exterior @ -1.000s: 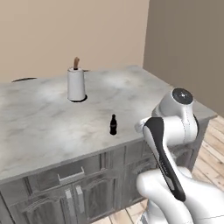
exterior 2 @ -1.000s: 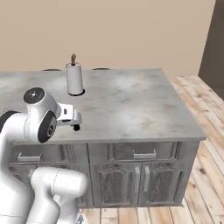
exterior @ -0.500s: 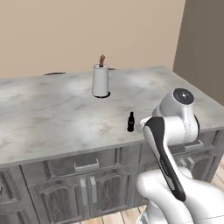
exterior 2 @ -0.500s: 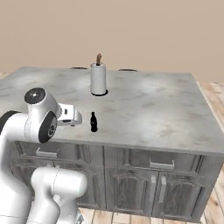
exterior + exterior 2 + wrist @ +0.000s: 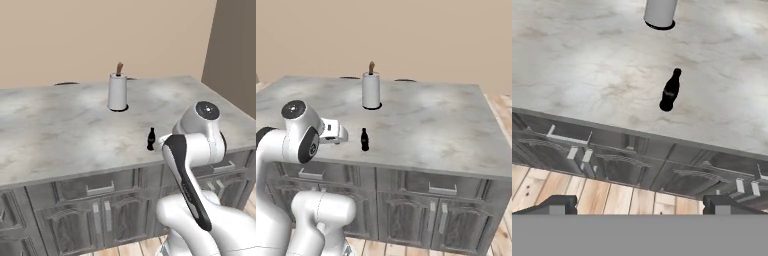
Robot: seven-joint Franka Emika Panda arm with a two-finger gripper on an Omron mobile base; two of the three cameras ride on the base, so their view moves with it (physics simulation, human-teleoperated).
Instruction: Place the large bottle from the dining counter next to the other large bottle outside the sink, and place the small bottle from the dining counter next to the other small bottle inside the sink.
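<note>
I have the gripper (image 5: 640,204) spread wide with nothing between its fingers (image 5: 554,204); in the hand view the two tips sit far apart at the bottom, over the wood floor (image 5: 612,197) in front of the cabinets (image 5: 637,165). The hand hangs in front of the front edge of the worktop (image 5: 55,130), higher than its surface, and I see it in the right base view as a white block (image 5: 331,131) just left of the bottle.

The small bottle (image 5: 150,139) is dark, stands upright, and sits close to the front edge of the worktop, roughly midway along it. From the right base view it (image 5: 364,139) is near the hand but apart from it. In the hand view it (image 5: 670,91) is above centre, well clear of both tips.

Further back, toward the middle of the worktop, stands a paper towel roll (image 5: 117,92) on a dark base, upright, with a brown post sticking out of its top. It is well apart from the bottle.

I can't make out a large bottle on this worktop from any camera.

Below the worktop the grey cabinet fronts carry drawers with bar handles (image 5: 97,189).
</note>
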